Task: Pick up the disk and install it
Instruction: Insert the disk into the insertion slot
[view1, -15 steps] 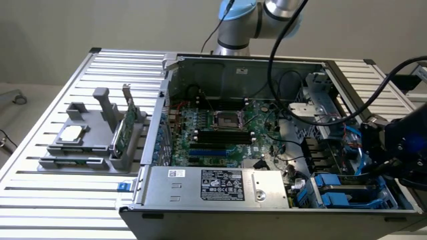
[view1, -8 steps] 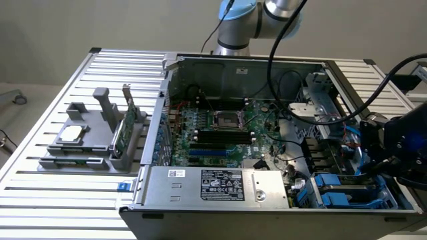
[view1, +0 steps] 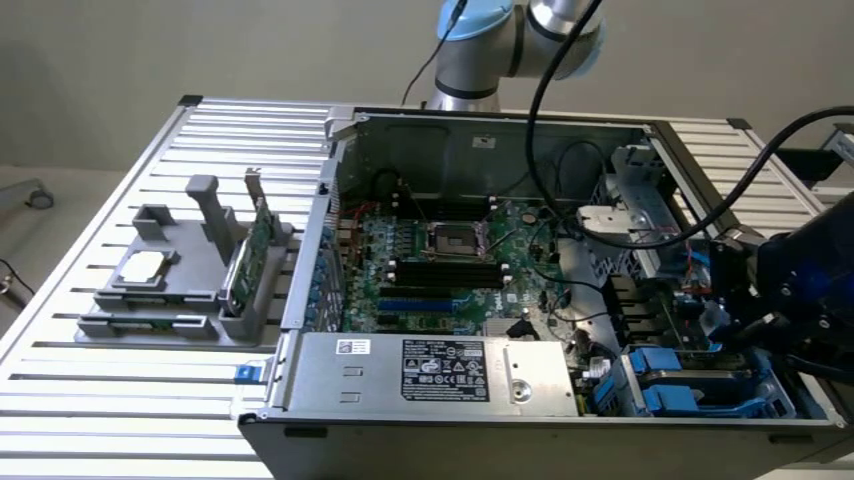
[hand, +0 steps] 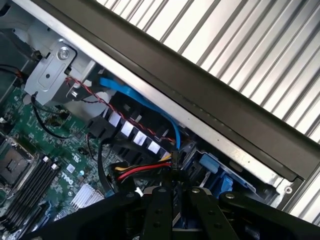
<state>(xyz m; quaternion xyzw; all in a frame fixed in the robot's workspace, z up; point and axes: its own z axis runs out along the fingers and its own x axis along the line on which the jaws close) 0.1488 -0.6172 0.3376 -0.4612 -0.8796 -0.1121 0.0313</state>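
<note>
Where the arm's dark wrist (view1: 801, 290) hangs at 3 o'clock in the exterior view, the black end effector (hand: 176, 194) sits over the drive-bay corner of the open grey metal computer case (view1: 454, 150). It seems to be pinching something thin, but what I cannot tell. The disk (view1: 707, 385), a flat silver-grey metal drive framed in blue plastic rails, lies in that bay at about 4 o'clock.

The exterior view takes in the ribbed metal desk (view1: 120, 410). At 9 o'clock on it stands a grey plastic holder (view1: 174, 300) carrying a small square silver chip (view1: 144, 265) and an upright thin green circuit card (view1: 254, 250). The wrist view brings up a red, yellow and black wire bundle (hand: 140, 172) just beyond the end effector, and a blue flat cable (hand: 145, 107).
</note>
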